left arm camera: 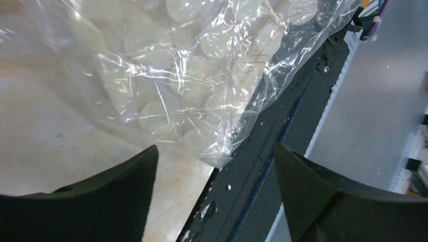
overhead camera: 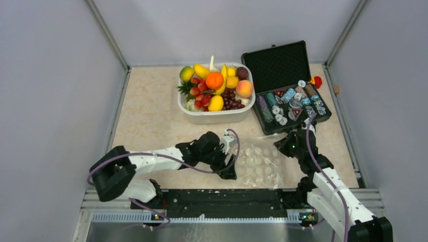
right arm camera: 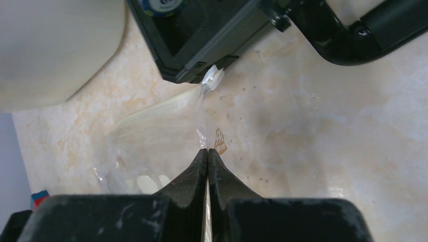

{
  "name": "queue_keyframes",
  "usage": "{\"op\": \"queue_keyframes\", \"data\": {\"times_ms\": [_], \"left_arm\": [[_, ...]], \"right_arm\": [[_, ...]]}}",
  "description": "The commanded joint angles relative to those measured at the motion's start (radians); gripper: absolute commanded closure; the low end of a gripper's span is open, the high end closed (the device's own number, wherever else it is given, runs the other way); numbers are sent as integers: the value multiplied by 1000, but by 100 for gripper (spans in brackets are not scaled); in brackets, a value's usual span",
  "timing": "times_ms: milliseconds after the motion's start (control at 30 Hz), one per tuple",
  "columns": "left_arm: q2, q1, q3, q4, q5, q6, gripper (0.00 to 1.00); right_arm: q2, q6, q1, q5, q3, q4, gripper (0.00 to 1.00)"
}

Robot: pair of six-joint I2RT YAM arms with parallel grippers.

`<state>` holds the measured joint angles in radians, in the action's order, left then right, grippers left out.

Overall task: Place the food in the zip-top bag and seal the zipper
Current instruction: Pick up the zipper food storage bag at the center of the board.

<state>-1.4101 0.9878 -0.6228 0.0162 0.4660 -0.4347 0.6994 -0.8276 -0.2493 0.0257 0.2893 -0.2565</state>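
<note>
The right gripper [right arm camera: 207, 151] is clamped on one edge of the clear, dotted zip-top bag [overhead camera: 258, 165], which lies on the tabletop [overhead camera: 151, 116] near the arms' bases. The left gripper [left arm camera: 215, 148], fingers spread apart, sits at the bag's opposite side. The toy fruits [overhead camera: 214, 80] fill the white tub [overhead camera: 212, 117] behind.

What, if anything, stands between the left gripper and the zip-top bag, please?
Nothing visible does. The open left gripper faces the zip-top bag directly, with only tabletop beneath. The right gripper is shut on the bag's opposite edge, out of that path.
</note>
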Motion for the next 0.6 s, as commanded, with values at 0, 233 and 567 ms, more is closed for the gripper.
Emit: {"op": "queue_keyframes", "data": {"times_ms": [0, 233, 567], "left_arm": [[193, 3, -3, -123, -141, 62, 11], [450, 2, -72, -252, -592, 80, 1], [428, -126, -288, -330, -550, 293, 1]], "right_arm": [[-99, 91, -11, 74, 25, 64, 100], [-217, 248, -10, 213, 47, 152, 100], [-136, 757, -10, 724, 216, 272, 100]]}}
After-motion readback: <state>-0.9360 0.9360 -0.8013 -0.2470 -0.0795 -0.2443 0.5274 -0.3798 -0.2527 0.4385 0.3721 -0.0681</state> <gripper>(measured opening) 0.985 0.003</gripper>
